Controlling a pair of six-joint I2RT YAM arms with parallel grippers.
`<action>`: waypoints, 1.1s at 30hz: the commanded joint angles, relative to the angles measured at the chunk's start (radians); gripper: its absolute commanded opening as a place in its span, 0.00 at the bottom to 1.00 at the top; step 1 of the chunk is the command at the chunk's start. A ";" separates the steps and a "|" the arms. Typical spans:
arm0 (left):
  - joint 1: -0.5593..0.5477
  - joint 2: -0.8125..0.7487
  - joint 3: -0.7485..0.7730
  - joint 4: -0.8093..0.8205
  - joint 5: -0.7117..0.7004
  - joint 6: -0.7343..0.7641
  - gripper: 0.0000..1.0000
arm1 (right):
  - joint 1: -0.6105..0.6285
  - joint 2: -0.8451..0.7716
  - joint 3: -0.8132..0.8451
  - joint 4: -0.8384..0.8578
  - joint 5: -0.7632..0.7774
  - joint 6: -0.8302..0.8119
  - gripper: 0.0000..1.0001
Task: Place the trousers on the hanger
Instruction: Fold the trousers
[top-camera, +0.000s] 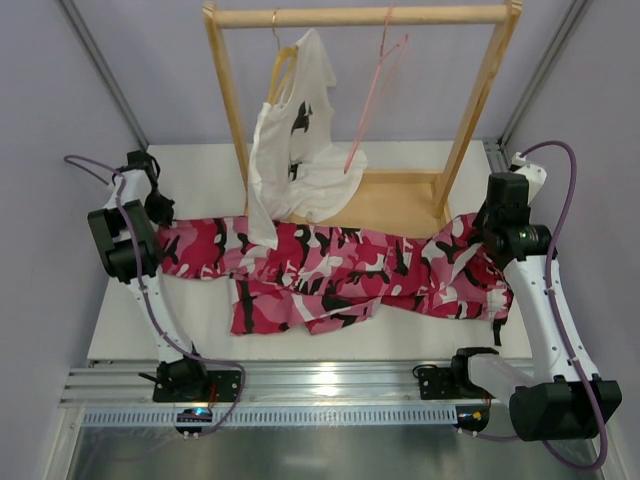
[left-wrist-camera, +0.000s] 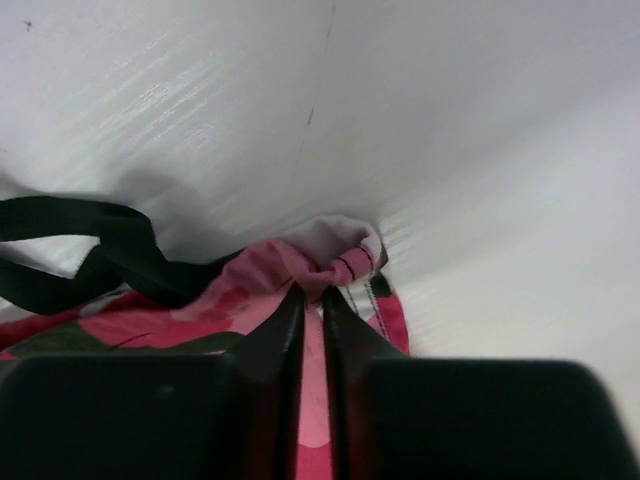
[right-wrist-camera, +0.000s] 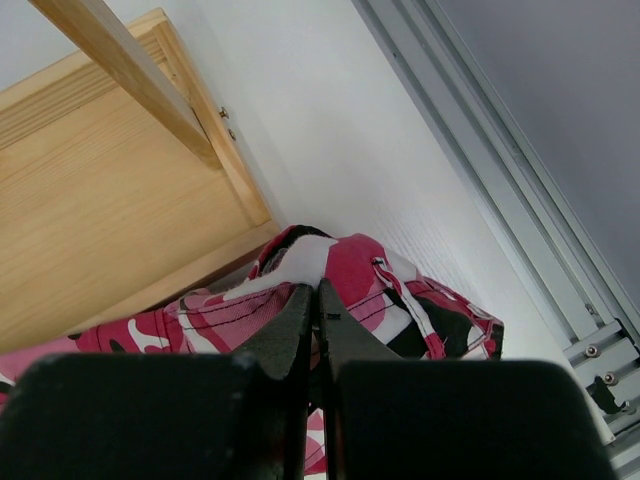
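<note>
The pink, white and black camouflage trousers (top-camera: 330, 270) lie stretched across the table in front of the rack. My left gripper (top-camera: 160, 215) is shut on their left end; the left wrist view shows the pinched cloth (left-wrist-camera: 320, 270) between the fingers. My right gripper (top-camera: 490, 235) is shut on the trousers' right end, seen in the right wrist view (right-wrist-camera: 330, 265). The thin pink wire hanger (top-camera: 375, 100) hangs from the rack's top rail, right of centre, empty.
A wooden rack (top-camera: 232, 110) stands at the back with a wooden base board (right-wrist-camera: 110, 200). A white T-shirt with black print (top-camera: 295, 150) hangs on a wooden hanger (top-camera: 283, 60) at the rail's left. A black strap (left-wrist-camera: 90, 260) lies beside the left gripper.
</note>
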 joint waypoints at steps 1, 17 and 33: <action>0.007 0.078 -0.009 -0.055 -0.022 0.017 0.05 | -0.004 -0.001 0.014 0.040 0.010 -0.001 0.04; 0.051 -0.100 -0.058 0.025 0.111 -0.067 0.00 | -0.035 0.028 0.128 0.066 0.135 0.005 0.04; 0.096 -0.163 -0.072 0.037 0.010 -0.058 0.00 | -0.142 0.082 0.067 0.153 -0.065 0.013 0.04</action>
